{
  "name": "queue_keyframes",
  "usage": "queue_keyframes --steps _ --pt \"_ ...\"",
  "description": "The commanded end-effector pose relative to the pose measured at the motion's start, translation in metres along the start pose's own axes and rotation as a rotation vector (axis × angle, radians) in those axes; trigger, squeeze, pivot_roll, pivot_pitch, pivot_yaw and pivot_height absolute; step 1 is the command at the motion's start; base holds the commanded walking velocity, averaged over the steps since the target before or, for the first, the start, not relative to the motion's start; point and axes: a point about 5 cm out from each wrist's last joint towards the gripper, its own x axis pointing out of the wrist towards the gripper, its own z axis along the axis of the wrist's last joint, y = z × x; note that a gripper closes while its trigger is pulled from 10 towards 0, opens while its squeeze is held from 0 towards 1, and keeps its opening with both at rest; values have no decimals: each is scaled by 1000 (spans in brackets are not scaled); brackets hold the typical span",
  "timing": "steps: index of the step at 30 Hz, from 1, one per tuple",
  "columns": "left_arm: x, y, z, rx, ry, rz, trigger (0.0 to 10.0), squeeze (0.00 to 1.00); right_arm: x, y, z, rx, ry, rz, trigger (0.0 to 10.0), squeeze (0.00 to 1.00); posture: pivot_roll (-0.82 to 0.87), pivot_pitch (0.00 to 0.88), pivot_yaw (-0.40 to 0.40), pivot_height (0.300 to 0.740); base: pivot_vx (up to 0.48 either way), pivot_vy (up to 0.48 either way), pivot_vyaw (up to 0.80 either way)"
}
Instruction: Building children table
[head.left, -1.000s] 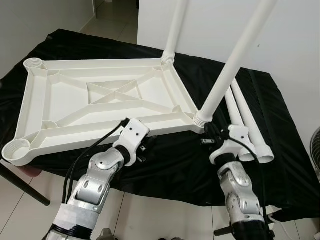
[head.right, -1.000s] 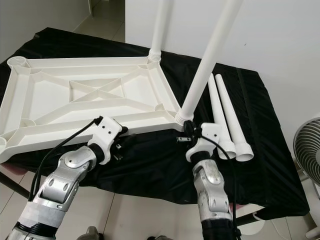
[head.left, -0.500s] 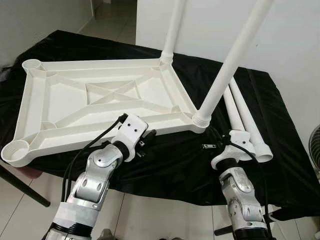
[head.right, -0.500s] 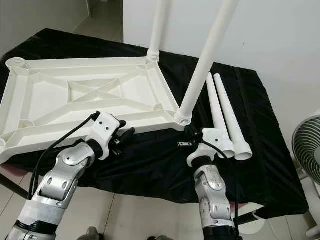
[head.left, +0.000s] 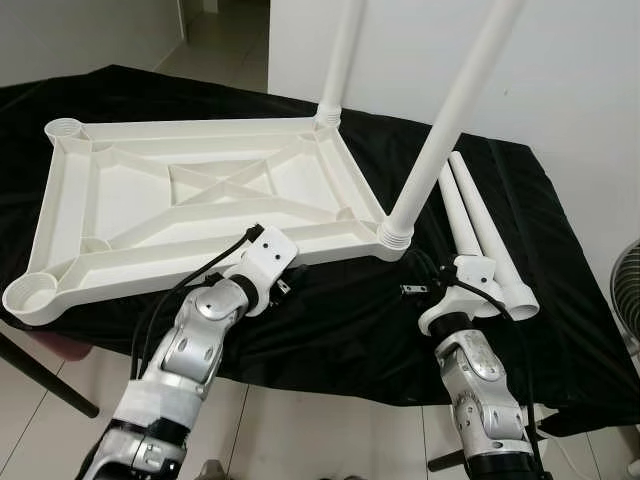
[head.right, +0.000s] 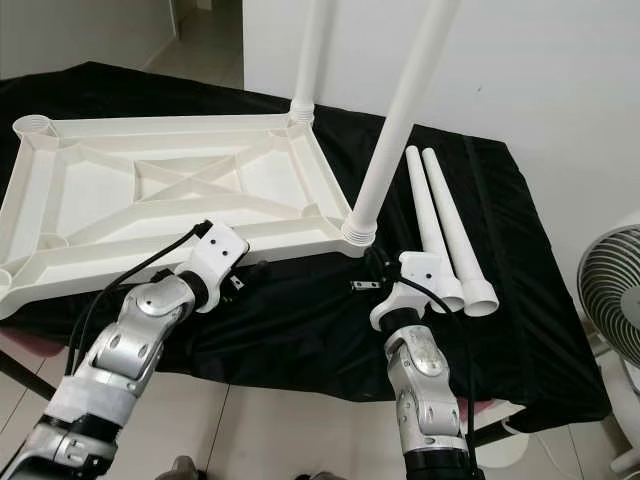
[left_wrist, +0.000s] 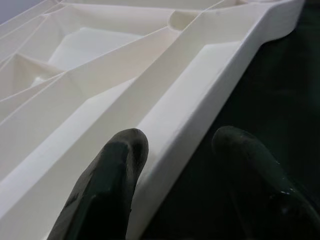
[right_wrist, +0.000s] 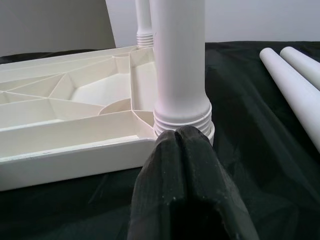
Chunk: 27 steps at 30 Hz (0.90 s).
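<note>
Lying upside down on the black-draped worktop (head.left: 330, 330), the white ribbed plastic tabletop (head.left: 190, 195) is seen with two white tube legs (head.left: 450, 110) screwed upright into its right-hand corners. Its near rim is straddled by the left gripper (left_wrist: 180, 150), jaws parted. The right gripper (right_wrist: 181, 145), jaws pressed together and empty, is placed before the nearer leg's threaded base. Two loose white legs (head.left: 485, 235) are laid just beside it.

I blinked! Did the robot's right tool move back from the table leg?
No. The right tool has barely moved from the near upright leg, and is still just before the threaded base.
</note>
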Motion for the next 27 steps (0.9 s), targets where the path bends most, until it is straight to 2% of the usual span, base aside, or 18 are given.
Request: queue_keyframes --steps 1,5,8,13,24,25,27 --pt "0 13 -11 11 65 206 10000 0 2 -2 3 -10 -2 -7 10000 0 108 65 -95 740 0 0 0" --pt "3 17 -11 50 88 196 10000 0 4 -1 4 -8 -2 -6 10000 0 109 65 -95 740 0 0 0" --pt "7 28 -3 88 67 206 10000 0 6 -1 5 -8 -10 -8 10000 0 107 66 -85 740 0 0 0" --pt "11 36 2 114 70 199 10000 0 8 -1 6 -5 -19 -13 10000 0 104 62 -79 740 0 0 0" --pt "19 42 -4 113 148 113 10000 0 11 -2 9 -3 -34 -28 10000 0 96 56 -60 740 0 0 0" --pt "22 41 -6 112 169 71 6510 0 12 -2 9 -3 -38 -33 10000 0 93 54 -53 740 0 0 0" --pt "23 41 -6 115 172 62 6510 0 12 -2 10 -3 -40 -34 10000 0 93 54 -53 740 0 0 0"
